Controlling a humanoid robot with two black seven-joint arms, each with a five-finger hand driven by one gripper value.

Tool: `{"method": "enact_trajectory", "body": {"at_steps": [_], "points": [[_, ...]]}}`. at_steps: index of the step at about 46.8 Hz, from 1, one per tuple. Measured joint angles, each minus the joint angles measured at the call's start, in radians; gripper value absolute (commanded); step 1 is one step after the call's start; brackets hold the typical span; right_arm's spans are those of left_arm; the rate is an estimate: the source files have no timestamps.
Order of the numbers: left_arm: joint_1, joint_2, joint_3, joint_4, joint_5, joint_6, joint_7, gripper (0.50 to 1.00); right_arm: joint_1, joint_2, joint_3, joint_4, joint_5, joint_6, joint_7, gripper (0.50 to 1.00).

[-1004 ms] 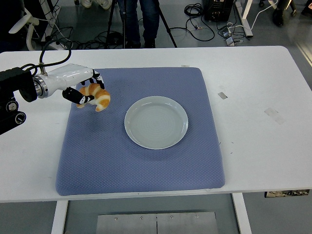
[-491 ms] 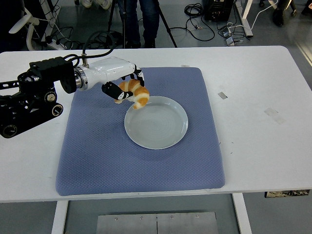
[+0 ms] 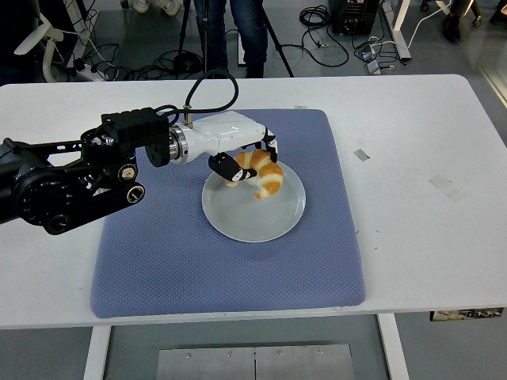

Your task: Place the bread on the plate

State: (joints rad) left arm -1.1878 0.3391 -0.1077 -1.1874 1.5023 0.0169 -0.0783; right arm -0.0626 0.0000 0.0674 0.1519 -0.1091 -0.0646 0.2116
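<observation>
A golden croissant [image 3: 261,176] is held in my left hand [image 3: 247,160], whose fingers curl around it from above. Hand and bread hover over the upper middle of the pale round plate [image 3: 238,218], which lies on the blue mat [image 3: 158,261]. I cannot tell whether the croissant touches the plate. The black left arm [image 3: 71,178] reaches in from the left edge across the mat. My right arm does not show.
The blue mat covers the middle of the white table [image 3: 428,237]. Small bits of tape [image 3: 361,154] lie on the table to the mat's right. A person's legs [image 3: 238,32] and a tripod stand beyond the far edge.
My left hand has carried the croissant rightward from the mat's upper left corner to over the plate, with more of the arm now reaching in.
</observation>
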Motion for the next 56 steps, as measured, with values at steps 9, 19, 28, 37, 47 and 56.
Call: {"method": "enact_trajectory", "body": {"at_steps": [9, 19, 28, 37, 47, 56], "points": [[0.014, 0.001, 0.002, 0.000, 0.017, 0.000, 0.001, 0.500, 0.000, 0.000, 0.000, 0.000, 0.000, 0.000, 0.000, 1.000], [0.031, 0.002, 0.002, 0.000, 0.047, 0.003, 0.001, 0.500, 0.001, 0.000, 0.000, 0.000, 0.000, 0.000, 0.000, 1.000], [0.034, 0.002, 0.002, 0.000, 0.047, 0.003, 0.001, 0.517, 0.000, 0.000, 0.000, 0.000, 0.000, 0.000, 0.000, 1.000], [0.039, 0.003, 0.002, -0.012, 0.047, 0.003, 0.000, 0.613, 0.000, 0.000, 0.000, 0.000, -0.001, 0.000, 0.000, 1.000], [0.043, 0.009, -0.003, -0.024, 0.036, 0.008, -0.003, 0.790, 0.000, 0.000, 0.000, 0.000, 0.000, 0.000, 0.000, 1.000], [0.044, 0.018, -0.009, -0.030, 0.033, 0.009, -0.009, 0.828, 0.001, 0.000, 0.000, 0.000, 0.000, 0.000, 0.000, 1.000]]}}
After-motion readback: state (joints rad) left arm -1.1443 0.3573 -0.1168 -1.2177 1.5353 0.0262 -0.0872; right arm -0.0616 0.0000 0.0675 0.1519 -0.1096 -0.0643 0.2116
